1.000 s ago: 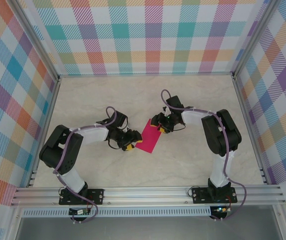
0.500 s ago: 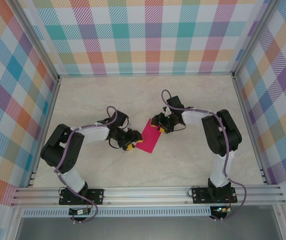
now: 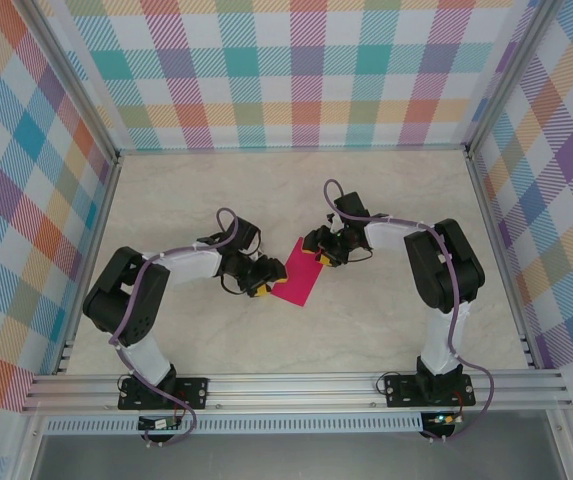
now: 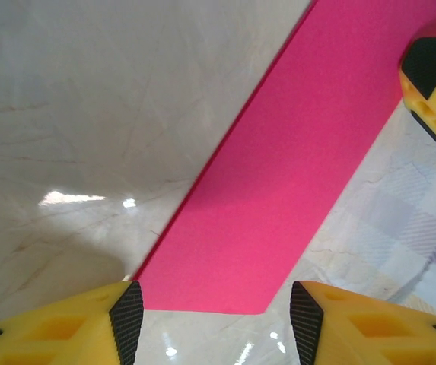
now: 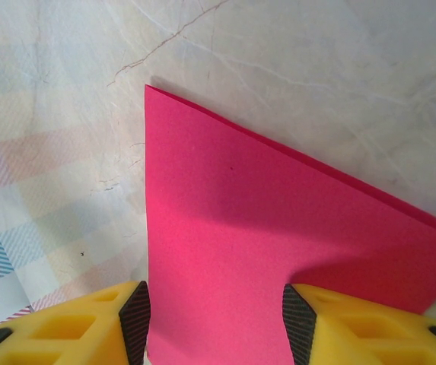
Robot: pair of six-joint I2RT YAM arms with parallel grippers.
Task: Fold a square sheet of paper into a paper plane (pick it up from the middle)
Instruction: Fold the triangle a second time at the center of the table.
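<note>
Checked walls point(image 3: 306, 70) in many colours stand around a pale, marble-like table point(image 3: 386, 320). The pink paper point(image 3: 298, 270) lies flat near the middle of this table, between the two arms. It has the form of a long rectangle, not of a square, and it sits slanted to the table edges.

From above, the left gripper point(image 3: 261, 285) is at the near, lower end of the paper and the right gripper point(image 3: 321, 257) is at the far, upper end.

From the left wrist, the left gripper point(image 4: 216, 308) has its jaws apart and holds nothing. The short edge of the paper point(image 4: 294, 175) lies just in front of its yellow fingers point(image 4: 73, 327), with one corner just beside a black pad. At the other end, one finger of the right gripper point(image 4: 433, 80) is at the paper's edge.

From the right wrist, the right gripper point(image 5: 214, 319) also has its jaws apart. The paper point(image 5: 278, 228) lies flat on the table between its fingers point(image 5: 370, 327) and is not clamped. One finger covers part of the sheet.
</note>
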